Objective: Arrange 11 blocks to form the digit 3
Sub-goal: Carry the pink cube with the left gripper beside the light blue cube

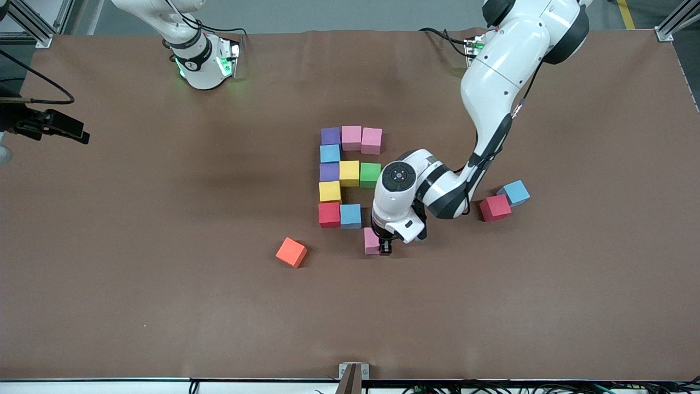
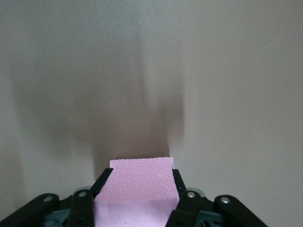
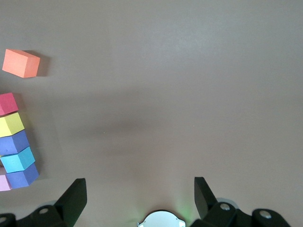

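- Left gripper (image 1: 384, 247) down at the table (image 1: 164, 284), fingers (image 2: 182, 201) clamped on both sides of a pink block (image 1: 372, 241); same pink block (image 2: 137, 187) filling the space between the pads in the left wrist view.
- Held pink block nearer the front camera than the light blue block (image 1: 350, 215), just off its corner toward the left arm's end, not touching it.
- Partial figure of ten touching blocks: purple (image 1: 331, 135), pink (image 1: 351, 137) and pink (image 1: 371, 140) as the farthest bar; light blue (image 1: 330, 153) just nearer than that purple; then purple (image 1: 329, 172), yellow (image 1: 349, 173) and green (image 1: 370, 174) as the middle bar.
- Yellow (image 1: 330, 191) just nearer than the second purple, red (image 1: 329, 214) nearer again, with the light blue block named first touching the red on the side toward the left arm's end.
- Orange cube (image 1: 291, 252) alone, nearer the front camera than the red block and toward the right arm's end.
- Spare red cube (image 1: 495, 207) and spare light blue cube (image 1: 515, 192) touching each other, well apart from the green block toward the left arm's end.
- Right gripper (image 3: 140, 196) wide open, holding nothing, waiting above bare table at the right arm's end, well apart from the orange cube (image 3: 21, 63).
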You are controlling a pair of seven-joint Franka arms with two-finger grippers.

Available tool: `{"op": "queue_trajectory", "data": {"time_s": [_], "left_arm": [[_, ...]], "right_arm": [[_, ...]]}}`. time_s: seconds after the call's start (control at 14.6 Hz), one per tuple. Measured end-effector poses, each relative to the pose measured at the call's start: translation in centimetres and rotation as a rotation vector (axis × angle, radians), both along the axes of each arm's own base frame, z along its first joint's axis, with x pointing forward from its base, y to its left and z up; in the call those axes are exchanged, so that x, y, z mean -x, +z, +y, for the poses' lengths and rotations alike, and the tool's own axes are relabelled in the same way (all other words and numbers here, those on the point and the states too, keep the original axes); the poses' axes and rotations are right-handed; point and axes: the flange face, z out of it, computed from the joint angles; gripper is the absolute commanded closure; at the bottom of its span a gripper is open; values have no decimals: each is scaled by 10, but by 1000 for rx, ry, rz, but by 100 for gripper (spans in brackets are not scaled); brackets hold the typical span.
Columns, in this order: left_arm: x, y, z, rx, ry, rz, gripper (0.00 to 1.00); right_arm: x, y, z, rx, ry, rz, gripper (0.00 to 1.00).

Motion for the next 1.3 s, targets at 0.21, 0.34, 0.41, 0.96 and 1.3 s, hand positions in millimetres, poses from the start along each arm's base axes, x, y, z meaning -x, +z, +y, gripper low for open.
{"op": "queue_trajectory", "data": {"time_s": [0.21, 0.34, 0.41, 0.96, 1.3], "left_arm": [[11, 5, 6, -11, -67, 20, 77], [21, 7, 5, 1, -87, 41, 76], [27, 8, 2, 6, -95, 50, 76], [40, 1, -2, 4, -94, 74, 75], [43, 1, -5, 18, 2, 82, 74]], "right_arm": [[9, 3, 0, -1, -1, -35, 0], [18, 8, -1, -1, -2, -51, 0], [21, 11, -1, -1, -2, -57, 0], [29, 20, -2, 0, -4, -77, 0], [39, 27, -6, 0, -11, -83, 0]]}}
